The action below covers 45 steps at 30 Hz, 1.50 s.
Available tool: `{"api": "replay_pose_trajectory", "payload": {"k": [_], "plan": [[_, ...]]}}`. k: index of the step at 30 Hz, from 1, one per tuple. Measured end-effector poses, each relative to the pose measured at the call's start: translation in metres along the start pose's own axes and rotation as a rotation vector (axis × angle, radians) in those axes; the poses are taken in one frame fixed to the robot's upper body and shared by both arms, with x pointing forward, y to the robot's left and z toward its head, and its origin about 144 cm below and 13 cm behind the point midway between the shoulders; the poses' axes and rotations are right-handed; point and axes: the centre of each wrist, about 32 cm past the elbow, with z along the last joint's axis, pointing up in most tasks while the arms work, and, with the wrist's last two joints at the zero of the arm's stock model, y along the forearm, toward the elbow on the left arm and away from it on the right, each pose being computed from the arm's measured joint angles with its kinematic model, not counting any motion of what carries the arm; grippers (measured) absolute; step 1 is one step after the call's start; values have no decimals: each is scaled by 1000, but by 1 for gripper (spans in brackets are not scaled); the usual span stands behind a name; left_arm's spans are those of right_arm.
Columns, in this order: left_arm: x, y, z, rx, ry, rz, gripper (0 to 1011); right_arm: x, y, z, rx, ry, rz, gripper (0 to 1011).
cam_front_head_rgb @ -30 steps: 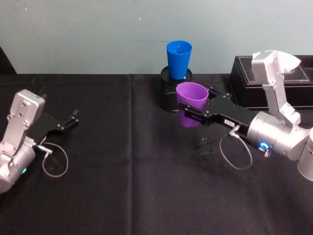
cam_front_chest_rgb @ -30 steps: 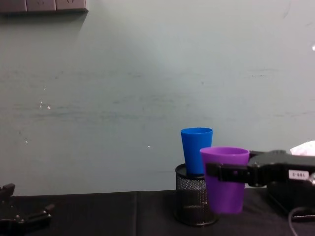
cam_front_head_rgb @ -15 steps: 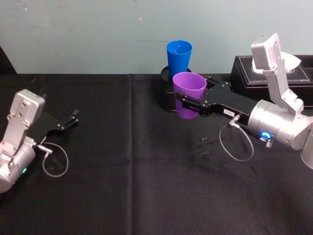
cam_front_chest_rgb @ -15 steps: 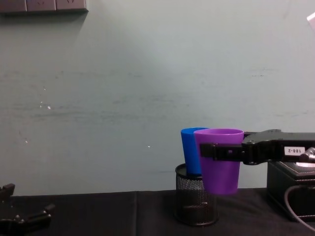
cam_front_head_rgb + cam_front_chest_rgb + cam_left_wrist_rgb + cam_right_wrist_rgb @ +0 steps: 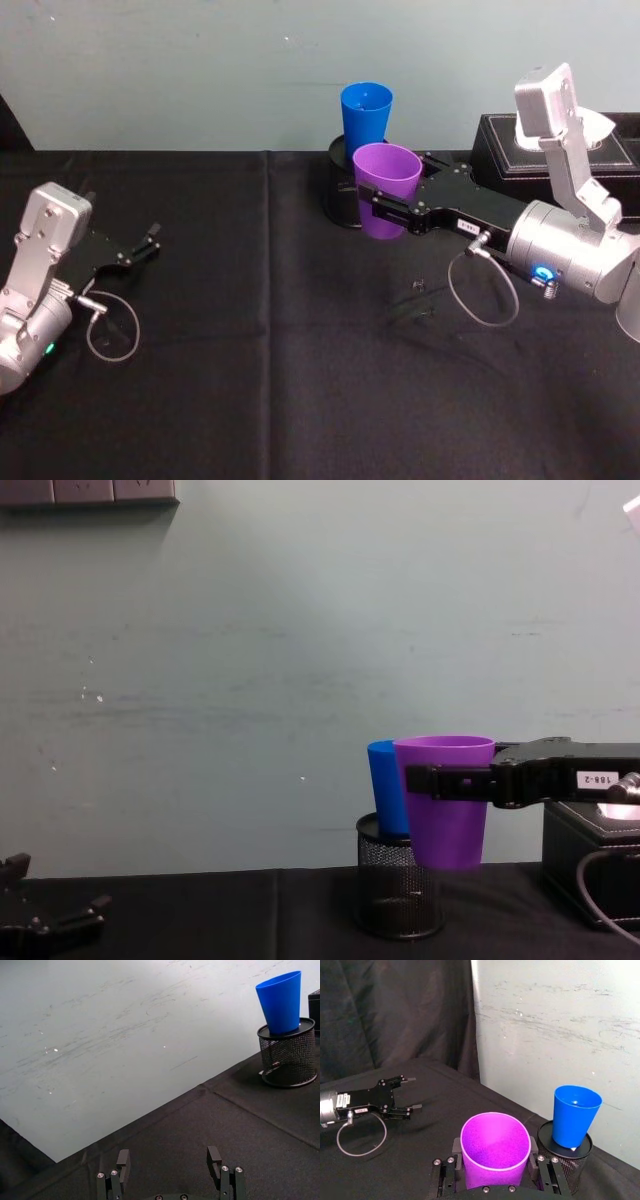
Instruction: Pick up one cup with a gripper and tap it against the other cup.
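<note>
The purple cup [image 5: 386, 187] hangs above the table, upright, with my right gripper [image 5: 386, 212] shut on its sides. It also shows in the chest view [image 5: 447, 802] and the right wrist view [image 5: 495, 1149]. The blue cup [image 5: 366, 117] stands upright on a black mesh cylinder [image 5: 340, 203] at the table's back edge. The purple cup is just in front of the blue cup [image 5: 575, 1115], at about the same height. The right wrist view shows a small gap between them. My left gripper [image 5: 150, 242] rests open near the table's left side.
A black box [image 5: 500, 172] sits at the back right, behind my right arm. A pale wall runs right behind the mesh cylinder [image 5: 395, 902]. Black cloth covers the table [image 5: 280, 380]. A small clear item [image 5: 415, 300] lies under my right arm.
My right gripper has lifted the purple cup and carried it back toward the blue cup, then shifted slightly in the last half second. The left arm has not moved.
</note>
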Motion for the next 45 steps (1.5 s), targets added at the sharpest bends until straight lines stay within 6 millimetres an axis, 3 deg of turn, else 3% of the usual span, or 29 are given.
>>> {"api": "replay_pose_trajectory", "payload": {"k": [45], "plan": [[0,0,0,0,0,0,1005,0,0,0,1,0,2,734]]}}
